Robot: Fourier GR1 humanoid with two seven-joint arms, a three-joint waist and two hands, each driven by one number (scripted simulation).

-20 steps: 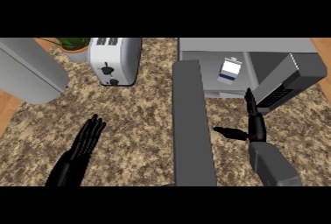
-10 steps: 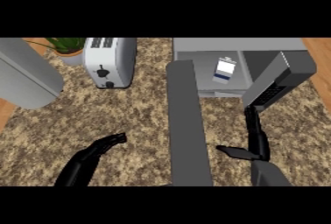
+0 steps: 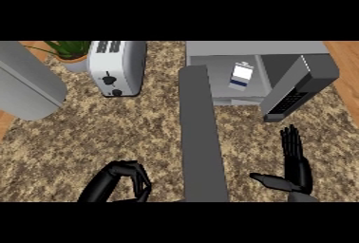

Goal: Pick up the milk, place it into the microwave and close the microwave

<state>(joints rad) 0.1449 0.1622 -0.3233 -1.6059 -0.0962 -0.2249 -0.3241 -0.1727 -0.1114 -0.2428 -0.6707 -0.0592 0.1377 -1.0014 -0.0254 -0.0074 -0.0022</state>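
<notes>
Milk (image 3: 241, 76) I see inside open microwave (image 3: 224, 90), upper right; right hand (image 3: 293, 167) open, left hand (image 3: 127, 176) curled, both empty

Even, bright light across speckled table (image 3: 105, 128); no hard shadows, no glare. Microwave (image 3: 231, 90) interior darker grey. Focus uniform, slight perspective stretch toward edges.

1. Left hand (image 3: 125, 178): black, glossy, with slender segmented fingers and thumb.
2. Right hand (image 3: 294, 166): black, same segmented build, with a grey forearm end at its base.
</notes>
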